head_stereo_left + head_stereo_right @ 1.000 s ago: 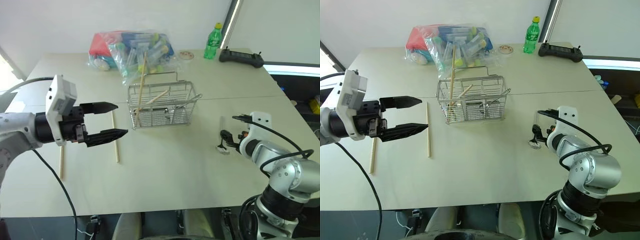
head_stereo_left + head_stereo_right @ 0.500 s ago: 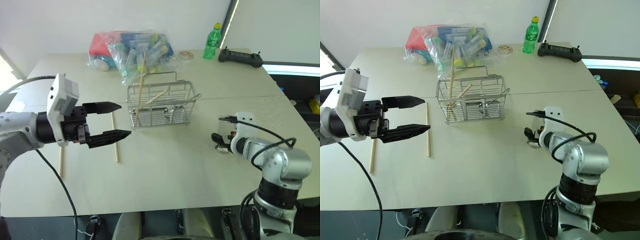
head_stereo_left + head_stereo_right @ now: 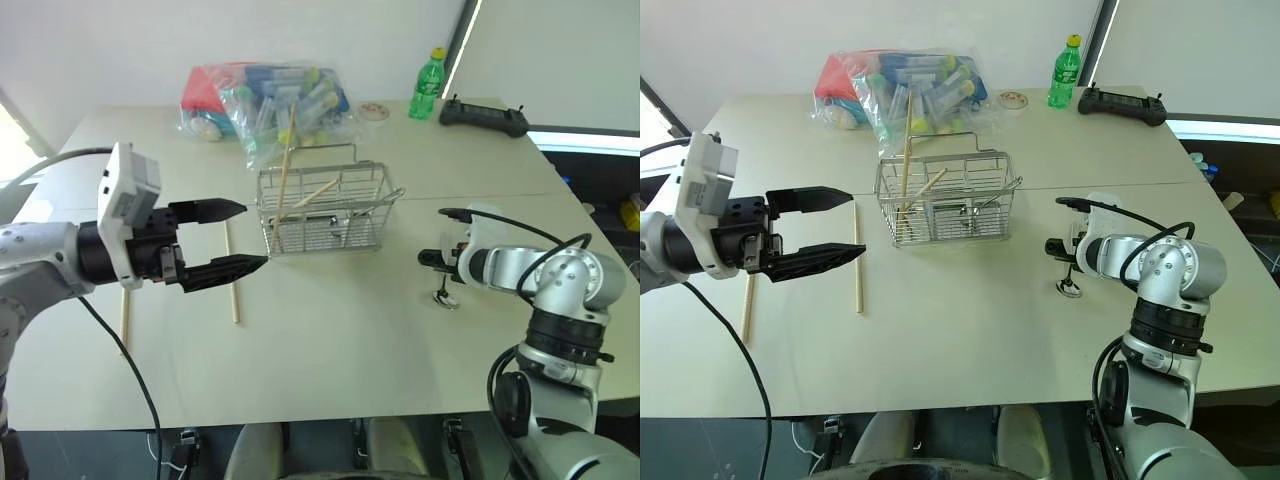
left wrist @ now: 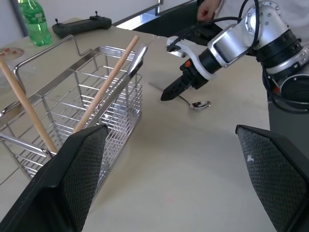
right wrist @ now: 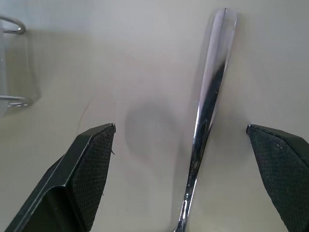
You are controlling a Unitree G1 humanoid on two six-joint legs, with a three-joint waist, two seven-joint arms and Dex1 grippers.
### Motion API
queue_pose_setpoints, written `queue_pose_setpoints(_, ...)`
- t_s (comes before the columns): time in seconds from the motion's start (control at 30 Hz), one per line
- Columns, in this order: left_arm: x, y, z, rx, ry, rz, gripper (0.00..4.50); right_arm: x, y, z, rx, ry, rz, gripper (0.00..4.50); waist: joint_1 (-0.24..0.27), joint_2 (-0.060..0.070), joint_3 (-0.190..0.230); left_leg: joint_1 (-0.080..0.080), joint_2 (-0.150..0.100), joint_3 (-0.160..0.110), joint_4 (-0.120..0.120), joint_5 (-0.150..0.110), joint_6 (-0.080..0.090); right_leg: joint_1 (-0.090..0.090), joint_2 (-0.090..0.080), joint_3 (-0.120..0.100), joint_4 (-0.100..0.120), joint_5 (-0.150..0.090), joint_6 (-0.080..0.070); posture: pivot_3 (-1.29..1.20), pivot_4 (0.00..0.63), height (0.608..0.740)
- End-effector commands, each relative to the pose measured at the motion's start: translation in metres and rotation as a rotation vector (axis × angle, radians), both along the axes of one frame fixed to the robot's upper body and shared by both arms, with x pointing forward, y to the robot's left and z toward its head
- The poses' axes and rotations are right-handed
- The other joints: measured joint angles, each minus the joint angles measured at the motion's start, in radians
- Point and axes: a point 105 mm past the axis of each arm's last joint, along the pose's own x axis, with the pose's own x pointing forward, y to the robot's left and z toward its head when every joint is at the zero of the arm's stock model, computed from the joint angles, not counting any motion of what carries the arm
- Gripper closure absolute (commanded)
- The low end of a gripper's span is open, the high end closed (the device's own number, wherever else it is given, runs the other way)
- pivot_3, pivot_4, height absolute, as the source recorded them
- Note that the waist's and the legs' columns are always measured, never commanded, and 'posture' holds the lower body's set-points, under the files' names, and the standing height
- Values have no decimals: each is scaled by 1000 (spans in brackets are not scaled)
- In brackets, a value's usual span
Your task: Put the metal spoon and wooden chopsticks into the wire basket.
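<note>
surface point(image 3: 330, 340) carrying wire basket point(image 3: 325, 210) at centre, two wooden chopsticks point(image 3: 283, 165) already leaning inside, two more lying flat to its left. left claw point(image 3: 228, 240) hovering, fingers apart, holding nothing. right claw point(image 3: 1055, 246) angling down over metal spoon point(image 5: 205, 116), fingers apart, straddling handle, not gripping. advice: centring handle between pads, lowering until tips nearly touching surface, closing on mid-handle; thin shiny handle likely slipping.

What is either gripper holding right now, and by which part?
Nothing. The left gripper is open in the air beside the basket. The right gripper is open above the spoon, which lies on the table, handle between the fingers, not gripped.
</note>
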Motion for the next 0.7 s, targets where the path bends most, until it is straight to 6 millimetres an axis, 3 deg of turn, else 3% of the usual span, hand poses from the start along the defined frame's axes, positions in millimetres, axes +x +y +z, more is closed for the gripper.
queue_pose_setpoints(0.03,-10,-5,1,12,-6,-47,26,-7,-1,-7,25,49,2,0,-1,0,0,0,0,0,0,0,0,0,0,0,0,0,0,0,150,701)
queue_pose_setpoints(0.2,-21,-6,-6,57,31,-116,26,-25,12,-21,54,116,41,0,0,-4,-2,0,1,-1,-2,-1,2,0,1,0,0,-2,-1,0,150,701)
queue_pose_setpoints(0.57,-16,-10,-3,65,1,-150,26,-51,31,-31,92,225,-33,0,-1,-9,-5,0,3,-2,-1,-2,4,1,3,0,-1,-3,-3,0,150,701)
queue_pose_setpoints(0.7,-15,-10,-2,63,-3,-155,0,-54,32,-36,86,239,-55,1274,-2,-10,-6,0,3,-2,-1,-2,4,0,3,0,-1,-3,-3,0,150,701)
